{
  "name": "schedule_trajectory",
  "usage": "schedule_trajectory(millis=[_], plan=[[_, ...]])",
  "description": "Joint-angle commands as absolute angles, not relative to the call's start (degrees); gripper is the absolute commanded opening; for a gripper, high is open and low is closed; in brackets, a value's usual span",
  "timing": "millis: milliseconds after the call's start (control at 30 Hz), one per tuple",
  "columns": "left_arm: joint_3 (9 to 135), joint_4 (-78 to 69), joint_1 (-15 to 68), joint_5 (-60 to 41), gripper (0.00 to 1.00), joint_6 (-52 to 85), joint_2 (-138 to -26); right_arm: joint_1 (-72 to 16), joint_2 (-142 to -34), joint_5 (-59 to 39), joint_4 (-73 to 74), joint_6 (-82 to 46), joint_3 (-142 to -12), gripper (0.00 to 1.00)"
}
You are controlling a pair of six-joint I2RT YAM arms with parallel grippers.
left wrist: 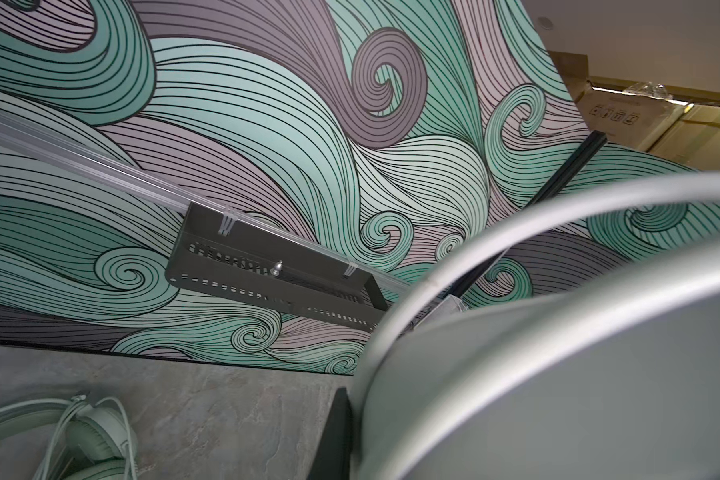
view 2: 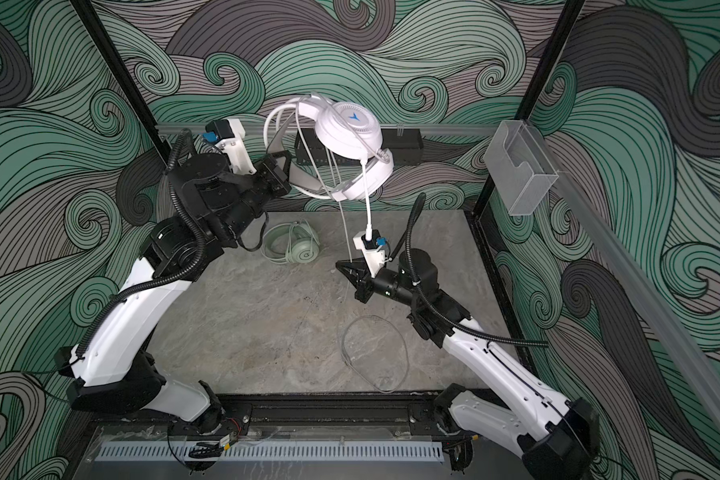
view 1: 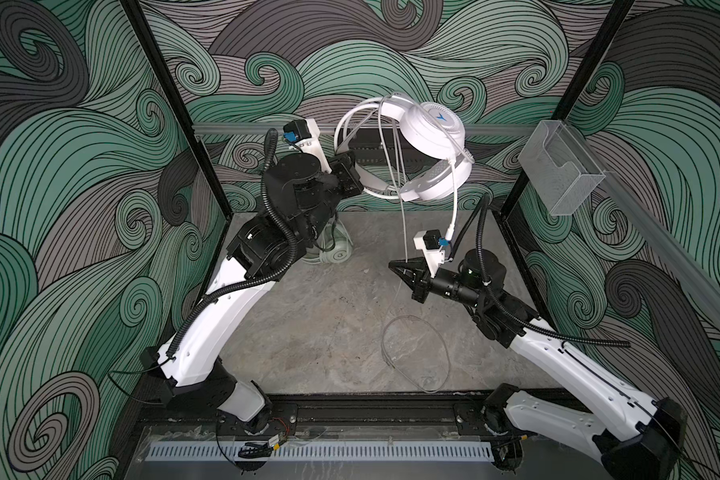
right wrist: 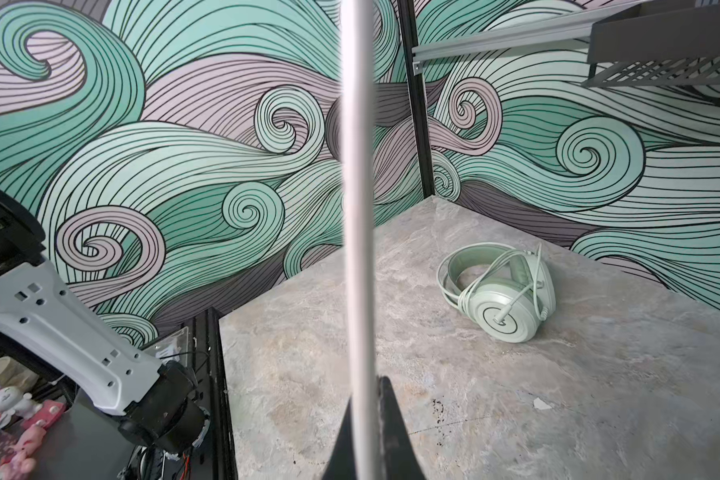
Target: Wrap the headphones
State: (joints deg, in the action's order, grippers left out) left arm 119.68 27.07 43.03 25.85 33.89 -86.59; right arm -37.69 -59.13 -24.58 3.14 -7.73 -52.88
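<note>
Swirl-patterned walls point(view 1: 59, 166) in green and grey on 3 sides; grey stone-look tabletop point(view 1: 329, 324). Black perforated tray point(view 2: 404, 139) hangs from the rail point(view 1: 495, 129) on the back wall. Clear plastic holder point(view 1: 562, 166) on the right-hand wall, well apart from both arms.

2 headsets. White headset point(view 1: 429, 129), blue arrow on its earcup, is up in the air in front of the tray and hides the tray's middle in both top views. Mint headset point(view 2: 292, 247) lies on the tabletop near the back left corner, with its own lead wound around it. Thicker white stem, the white headset's microphone boom, runs from its earcup towards the right wrist camera in both top views.

View differences: left arm point(view 1: 225, 307) covers most of the mint headset in a top view. Right wrist view shows it whole. Left wrist view catches only its edge. That view's lower right is filled by the white headband, close up and blurred, with the tray's underside behind it.

Left gripper point(view 1: 352, 178): pressed together on the white headset's headband, holding it aloft.

Right gripper point(view 1: 404, 268): lower, above mid-table, pinching the thin cable point(view 1: 403, 224) that drops from the white headset. Right wrist view shows the cable as 1 blurred pale band running straight up from between the black fingers point(right wrist: 395, 436). Below the grip the cable falls into a loose loop on the tabletop.
</note>
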Motion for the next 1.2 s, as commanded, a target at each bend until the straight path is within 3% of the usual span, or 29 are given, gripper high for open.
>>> schedule_trajectory(millis=[0, 333, 633, 733, 967, 1167], plan=[[122.96, 22.56, 41.19, 33.03, 0.0, 34.42, -86.89, -38.99, -56.99, -22.85, -1.44, -6.14, -52.39, 0.0], [120.67, 21.3, 39.11, 41.57, 0.0, 24.42, -92.1, -46.52, -54.74, -16.04, -13.59, 1.49, -56.47, 0.0], [126.8, 28.7, 38.75, 43.8, 0.0, 27.11, -100.03, -53.59, -58.34, -10.0, -21.57, 6.48, -64.61, 0.0], [125.31, 27.48, 39.85, 45.98, 0.0, 22.07, -100.58, -56.06, -61.3, -5.19, -28.2, 8.19, -71.06, 0.0], [106.37, 10.0, 44.21, 50.74, 0.0, -5.19, -95.43, -56.93, -67.49, 2.27, -42.87, 7.5, -86.5, 0.0], [88.79, -0.64, 44.91, 49.8, 0.0, -20.08, -87.15, -56.39, -69.38, 1.55, -48.66, 5.54, -91.34, 0.0]])
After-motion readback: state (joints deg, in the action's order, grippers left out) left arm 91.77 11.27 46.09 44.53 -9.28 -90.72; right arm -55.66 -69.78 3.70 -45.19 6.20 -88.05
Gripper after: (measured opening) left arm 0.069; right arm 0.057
